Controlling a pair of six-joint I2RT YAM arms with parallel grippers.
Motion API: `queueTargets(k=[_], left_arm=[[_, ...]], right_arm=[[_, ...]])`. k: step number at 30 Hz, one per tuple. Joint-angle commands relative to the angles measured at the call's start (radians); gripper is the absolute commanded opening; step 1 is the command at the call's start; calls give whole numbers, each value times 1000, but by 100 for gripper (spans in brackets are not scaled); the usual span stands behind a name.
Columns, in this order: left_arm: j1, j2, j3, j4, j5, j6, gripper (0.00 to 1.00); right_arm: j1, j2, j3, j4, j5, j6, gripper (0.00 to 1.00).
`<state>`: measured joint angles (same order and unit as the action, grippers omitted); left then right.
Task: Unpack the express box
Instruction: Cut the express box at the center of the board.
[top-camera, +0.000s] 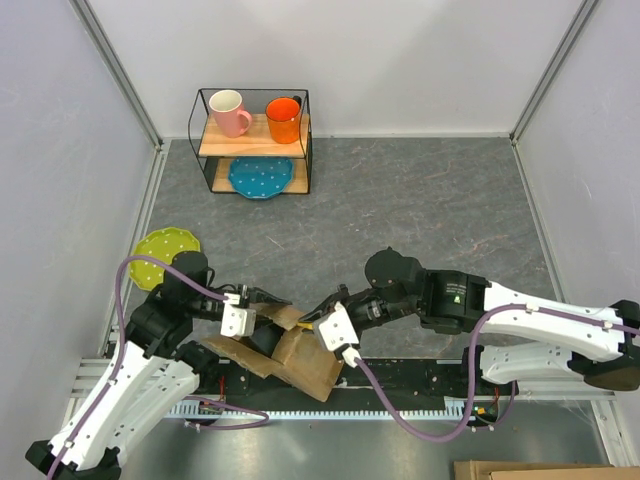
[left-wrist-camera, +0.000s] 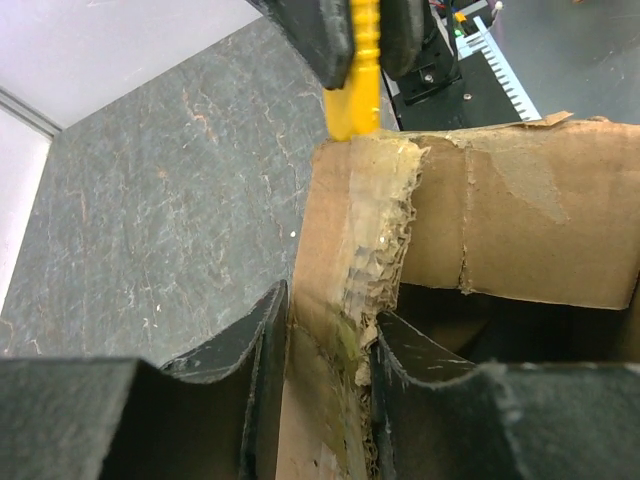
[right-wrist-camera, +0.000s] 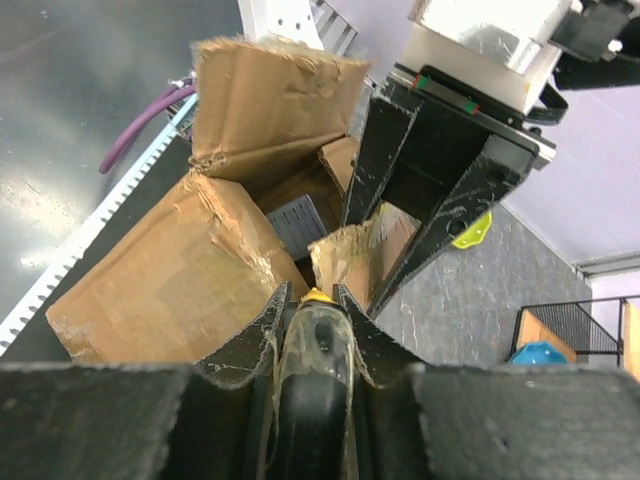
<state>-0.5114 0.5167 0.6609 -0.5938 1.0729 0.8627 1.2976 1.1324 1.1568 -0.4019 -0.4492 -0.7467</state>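
The box (top-camera: 300, 368) sits at the near edge of the table (top-camera: 420, 210), between the two arms, with its flaps open; it is plain brown corrugated card, creased and scuffed, and no print on it can be read; a small green mark on the right arm is too small to read.

The left gripper (left-wrist-camera: 328, 320) is closing on one upright flap, its matte black fingers (left-wrist-camera: 240, 370) on either side of the card; that flap's edge is torn ragged, with frayed paper layers and a strip of clear tape peeling off it.

The right gripper (right-wrist-camera: 312, 298) is clamped tight on a cutter (right-wrist-camera: 312, 360) with a smooth black handle and a yellow tip; the tip touches the top corner of the same flap, just beyond the left fingers.

Inside the box lies a dark grey ridged thing (right-wrist-camera: 297, 222); what it is cannot be told.

The table top is grey and stone-like, with pale veins; at its far side stands a black wire shelf (top-camera: 305, 130) with wooden boards, a pink mug (top-camera: 230, 112) and an orange mug (top-camera: 284, 120) on top, and a blue dotted plate (top-camera: 262, 178) below; a lime-green scalloped plate (top-camera: 165, 247) lies by the left wall.
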Motion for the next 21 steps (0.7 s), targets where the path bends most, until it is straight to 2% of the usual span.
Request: queueTargets(k=[1, 6, 10, 13, 15, 19, 21], left_arm=[[-6, -27, 51, -47, 188, -88, 4], [-6, -32, 49, -44, 183, -85, 4], [-6, -29, 58, 76, 107, -129, 2], [-6, -1, 97, 172, -51, -189, 2], [-6, 28, 135, 172, -174, -159, 2], [-10, 91, 247, 86, -321, 11, 2], [-15, 118, 273, 45, -404, 45, 2]], right_arm=[[-20, -23, -12, -229, 198, -13, 0], [-18, -72, -31, -144, 205, 10, 0], [-18, -109, -58, -19, 187, 66, 0], [-20, -154, -81, 62, 181, 118, 0], [-20, -201, -106, 104, 181, 156, 0], [-18, -272, -126, 193, 213, 230, 0], [-20, -304, -123, 212, 244, 260, 0]])
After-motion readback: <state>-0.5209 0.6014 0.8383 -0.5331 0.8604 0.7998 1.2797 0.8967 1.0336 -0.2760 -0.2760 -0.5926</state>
